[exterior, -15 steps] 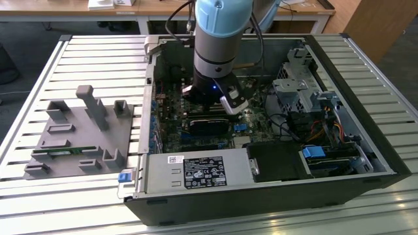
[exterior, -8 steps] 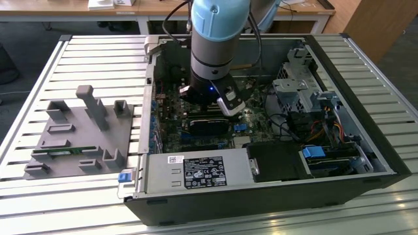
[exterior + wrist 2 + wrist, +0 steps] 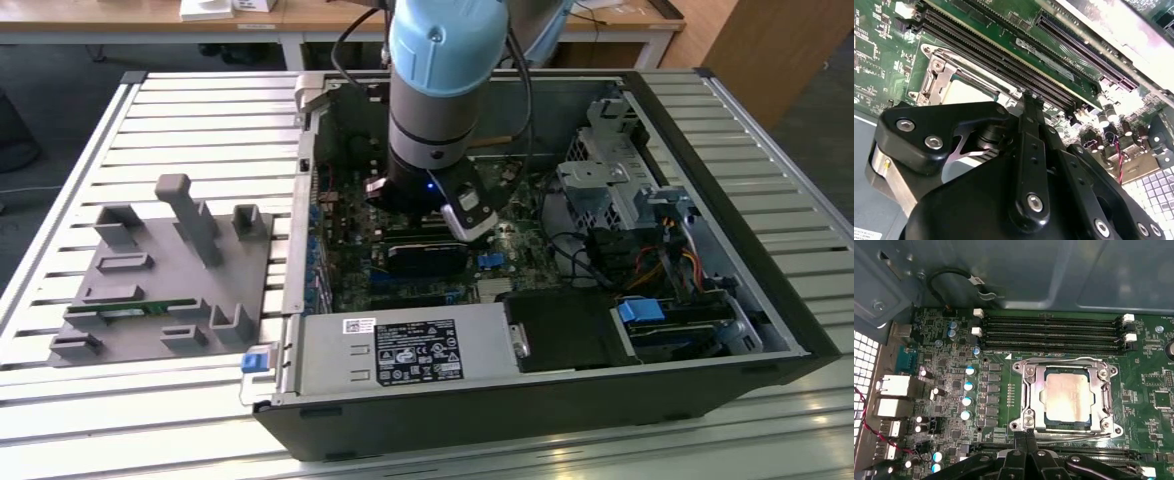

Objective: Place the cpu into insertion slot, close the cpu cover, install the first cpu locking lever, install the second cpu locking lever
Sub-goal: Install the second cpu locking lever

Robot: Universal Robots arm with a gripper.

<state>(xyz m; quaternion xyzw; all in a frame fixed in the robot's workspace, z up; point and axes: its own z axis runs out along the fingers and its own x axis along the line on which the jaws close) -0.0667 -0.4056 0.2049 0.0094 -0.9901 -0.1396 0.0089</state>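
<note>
CPU work is already well advanced at this moment. The gripper has its two black fingers pressed together, with nothing between them, and the tips stand just at the near edge of the socket, close to a corner screw of the metal frame. In the second wrist view the gripper shows the same closed pair of fingers, pointing down toward the socket area.

Going outward from the tips, the cpu lies flat inside the insertion slot, its pale silvery top showing through the square window. The cpu cover is down over it, so I judge that the first two steps are done. A thin wire lever runs along the far side of the frame, and another metal bar runs along the near side, beside the gripper tips. Whether these levers are fully hooked under their catches, I cannot tell; probably the work is now at one of the locking levers.

Around the socket is the green motherboard, with long black memory slots just beyond the cover. In the exterior view the arm reaches down into the open computer case, which lies on a slatted desk. A grey holder stands on the desk well apart, toward the exterior view's left.
</note>
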